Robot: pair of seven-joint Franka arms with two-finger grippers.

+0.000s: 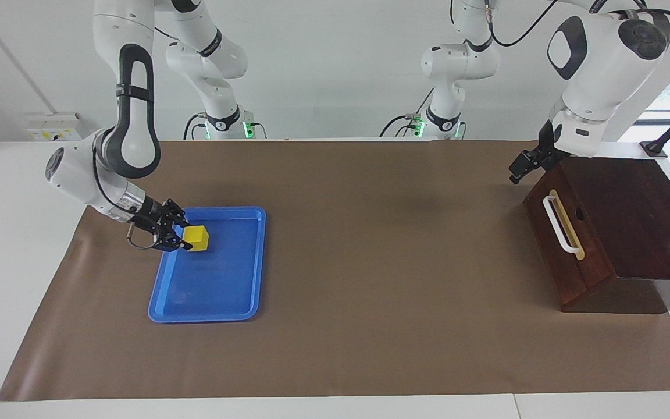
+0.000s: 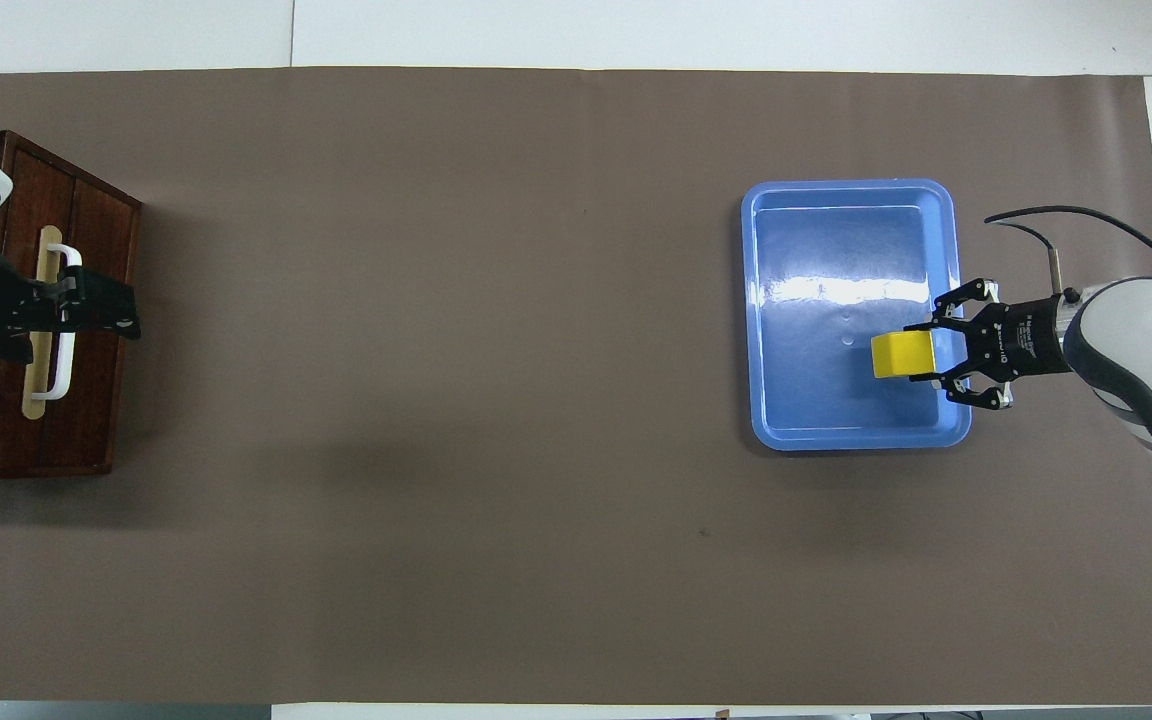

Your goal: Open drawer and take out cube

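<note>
Brown-papered surface [image 1: 370, 262] across the facing view. Right pincer [image 1: 179, 235] pinching cube [image 1: 198, 237] low over blue tray [image 1: 218, 291], toward the right arm's end. Drawer [image 1: 567, 244] looks shut; left pincer [image 1: 522, 166] above its front top edge, fingers unreadable. Cube probably light, rigid, smooth; best taken on flat facing sides.

From overhead, cube [image 2: 902, 355] clamped over tray [image 2: 851, 195] near its edge. Left pincer [image 2: 86, 310] overlaps white handle [image 2: 61, 325]; contact unclear. Drawer [image 2: 86, 400] cut off at frame edge, interior hidden.
</note>
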